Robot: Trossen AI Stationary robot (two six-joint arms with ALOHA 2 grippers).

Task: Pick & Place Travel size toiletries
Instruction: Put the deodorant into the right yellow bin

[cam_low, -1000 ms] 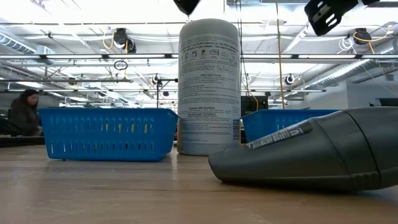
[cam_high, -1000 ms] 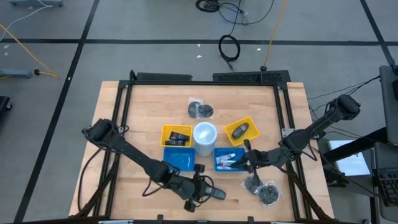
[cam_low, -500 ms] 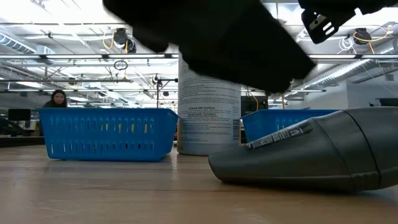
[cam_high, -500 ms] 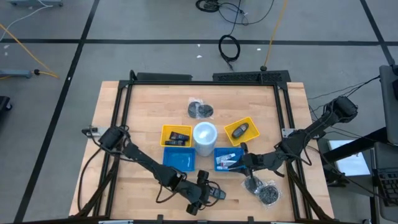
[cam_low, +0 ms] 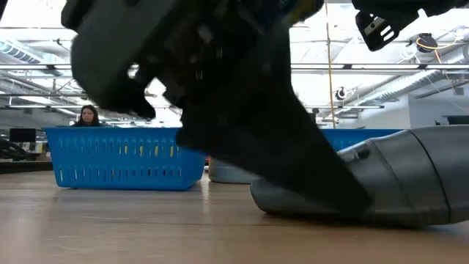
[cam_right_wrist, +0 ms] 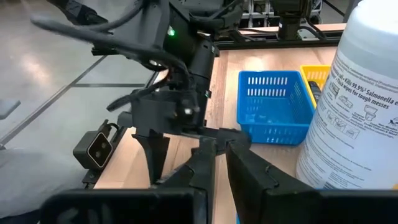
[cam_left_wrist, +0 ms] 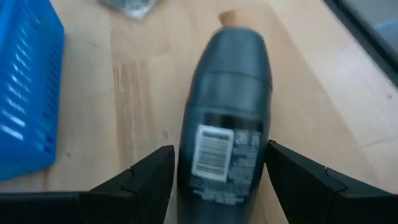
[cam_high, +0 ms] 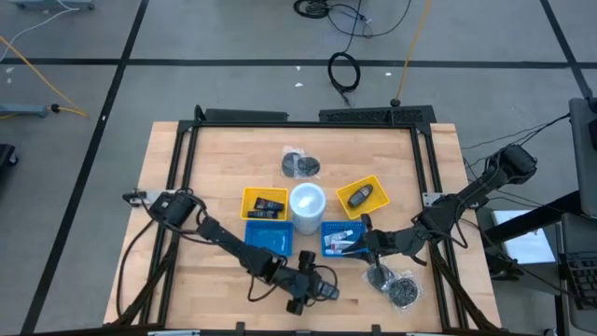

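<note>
Left gripper (cam_left_wrist: 217, 177) was low over the table at its near edge, well in front of the white canister (cam_high: 306, 205). Its jaws stood partly open, holding nothing, and straddled a dark grey bottle (cam_left_wrist: 233, 93) lying on its side. One finger (cam_left_wrist: 140, 180) showed on each side of the labelled end, and neither clearly touched it. The bottle looked like a toiletry itself, though that was only a guess.

Travel size toiletries (cam_high: 340, 239), small pale tubes, lay in the blue basket (cam_high: 328, 227) just in front of the canister and to its right. Right gripper (cam_high: 367, 241) hung at that basket's far side from the canister. Its fingers were nearly together, with nothing visible between them.

The step in hand seemed to be the left arm's grasp on the bottle. To do it well, the fingers needed to be centred across the bottle's width so that both pads would meet it together. They also needed to sit low enough to close below the widest curve. The body looked smooth and rounded, so a high or lopsided pinch could squirt it forward or roll it. Closing on the straight, labelled part rather than the tapering end would likely hold better. A slow, vertical lift would keep it clear of the empty blue basket (cam_high: 270, 240) just in front of the canister and to its left.
</note>
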